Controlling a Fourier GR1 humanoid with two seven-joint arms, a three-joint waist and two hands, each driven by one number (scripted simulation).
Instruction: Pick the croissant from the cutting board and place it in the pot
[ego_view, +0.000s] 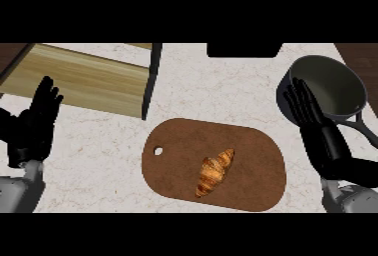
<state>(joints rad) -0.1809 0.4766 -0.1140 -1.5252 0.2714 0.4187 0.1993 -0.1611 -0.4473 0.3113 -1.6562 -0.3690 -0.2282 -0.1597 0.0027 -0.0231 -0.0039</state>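
At the far left the left hand (33, 125) stands open, fingers straight and pointing up, holding nothing. Its grey forearm is cut off by the lower edge. Just right of it a light wooden panel (81, 80) with a dark right edge lies at a slant on the pale surface (214, 95), its upper left corner running out of view. In the middle lies the brown cutting board (177, 150), with a small hole near its left rim. The croissant (214, 172) rests near the board's middle, well apart from both hands. At the right the right hand (332, 150) is likewise open and empty, fingers straight and pointing up. Its fingertips overlap the near left rim of the dark pot (336, 85), hiding that part, though whether they touch the rim cannot be made out. The pot's handle runs off the right edge.
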